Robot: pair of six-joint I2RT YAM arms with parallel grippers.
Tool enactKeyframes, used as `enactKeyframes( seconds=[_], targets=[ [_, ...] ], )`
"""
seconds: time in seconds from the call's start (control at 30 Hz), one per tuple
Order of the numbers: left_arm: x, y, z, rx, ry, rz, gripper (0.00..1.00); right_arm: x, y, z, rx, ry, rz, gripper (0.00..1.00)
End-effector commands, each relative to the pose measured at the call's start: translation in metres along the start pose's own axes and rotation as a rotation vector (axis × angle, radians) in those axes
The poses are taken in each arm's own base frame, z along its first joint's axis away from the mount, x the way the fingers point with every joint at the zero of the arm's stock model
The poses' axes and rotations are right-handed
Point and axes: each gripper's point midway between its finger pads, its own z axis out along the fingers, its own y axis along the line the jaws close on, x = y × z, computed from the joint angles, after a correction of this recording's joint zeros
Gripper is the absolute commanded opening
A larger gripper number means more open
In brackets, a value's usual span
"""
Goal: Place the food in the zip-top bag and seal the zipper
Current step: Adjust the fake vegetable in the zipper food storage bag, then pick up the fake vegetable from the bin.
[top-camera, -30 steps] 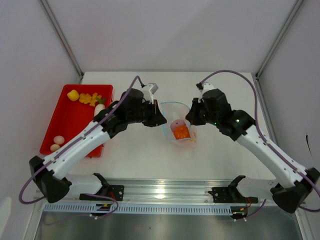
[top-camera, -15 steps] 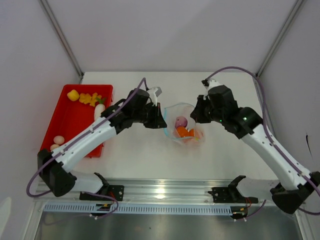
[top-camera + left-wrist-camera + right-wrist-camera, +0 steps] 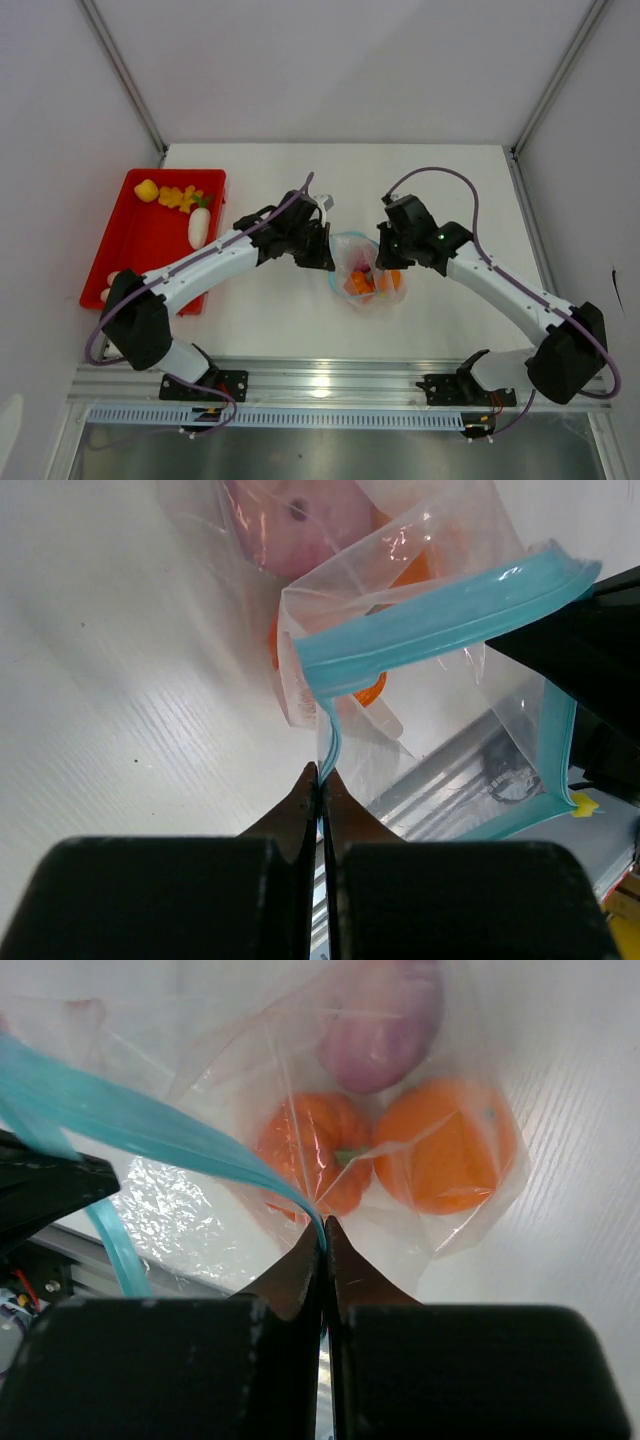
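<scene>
1. The left gripper [image 3: 320, 780] is clamped on the zipper [image 3: 430, 620] at the bag's left end.
2. The right gripper [image 3: 322, 1238] is pinched tight on the zipper's right end.
3. The bag [image 3: 368, 292] is held between them at the middle of the table [image 3: 450, 180], its mouth partly open.
4. Food [image 3: 445, 1150] is inside the bag: two orange pieces and a purple piece [image 3: 380, 1020].
5. Yellow and white pieces lie in the tray [image 3: 150, 250] at the table's left edge.

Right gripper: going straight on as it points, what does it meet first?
The right gripper, shut on the zipper, would press into the zip-top bag, then probably the ribbed orange food behind; depth unclear.
</scene>
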Motion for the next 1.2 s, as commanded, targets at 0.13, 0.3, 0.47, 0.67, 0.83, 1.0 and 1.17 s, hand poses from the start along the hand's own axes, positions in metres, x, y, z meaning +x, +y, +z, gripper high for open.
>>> enactKeyframes(
  seconds=[0.13,0.3,0.47,0.67,0.83,1.0,1.17],
  targets=[
    [-0.054,-0.041,-0.05,0.089,-0.203,0.061,0.0,-0.038,0.021,-0.035,-0.084,-0.143,0.004,0.0],
    [-0.06,-0.043,-0.069,0.082,-0.26,0.07,0.29,-0.047,0.028,-0.053,-0.111,-0.163,0.001,0.0],
    [-0.061,-0.024,-0.088,0.012,-0.351,0.042,0.9,-0.043,0.037,-0.051,-0.149,-0.149,0.004,0.0],
    [-0.067,-0.016,-0.135,0.005,-0.544,0.089,0.99,-0.04,0.035,-0.044,-0.144,-0.136,-0.012,0.0],
    [-0.079,0.036,-0.183,-0.215,-0.713,0.018,0.99,-0.04,0.037,-0.041,-0.154,-0.13,-0.016,0.0],
    [-0.085,0.113,-0.198,-0.398,-0.712,-0.158,1.0,-0.038,0.038,-0.039,-0.157,-0.122,-0.029,0.0],
    [-0.087,0.174,-0.191,-0.498,-0.676,-0.306,1.0,-0.036,0.037,-0.038,-0.162,-0.115,-0.033,0.0]
  ],
)
